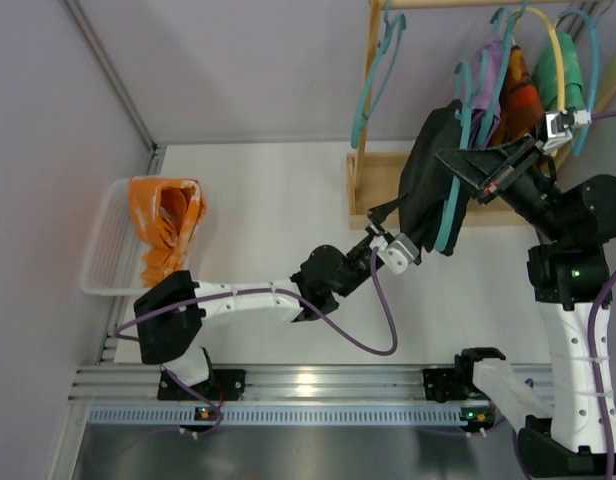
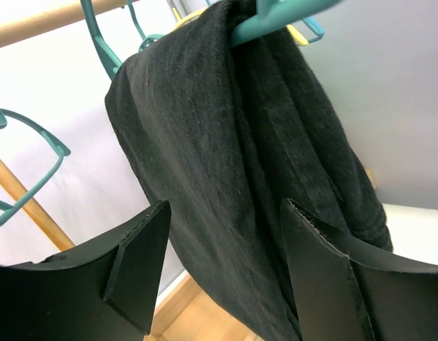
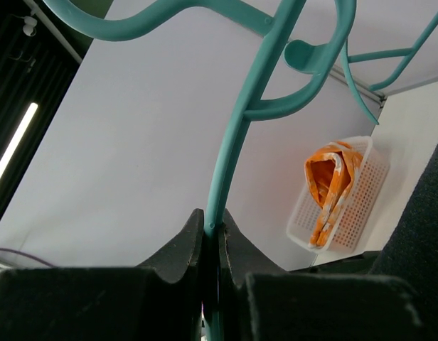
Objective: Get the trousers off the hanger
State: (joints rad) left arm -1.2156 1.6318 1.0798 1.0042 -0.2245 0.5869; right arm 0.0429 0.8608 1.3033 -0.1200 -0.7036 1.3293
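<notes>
Black trousers (image 1: 426, 185) draped over teal hanger (image 3: 237, 142), up over worktop's (image 1: 268, 220) far right corner, just beside rack (image 1: 380, 178). Right claw (image 3: 212, 231) clamped on hanger. Left claw (image 2: 225, 207) wide, jaws straddling trousers' lower part.

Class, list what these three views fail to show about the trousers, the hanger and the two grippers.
- Left wrist view: lower end of the trousers cut off by the bottom edge and the left gripper.
- Top view: one of left gripper's tips hidden behind the trousers; contact unclear.
- Right wrist view: hanger below the right gripper hidden by its own fingers.
</notes>
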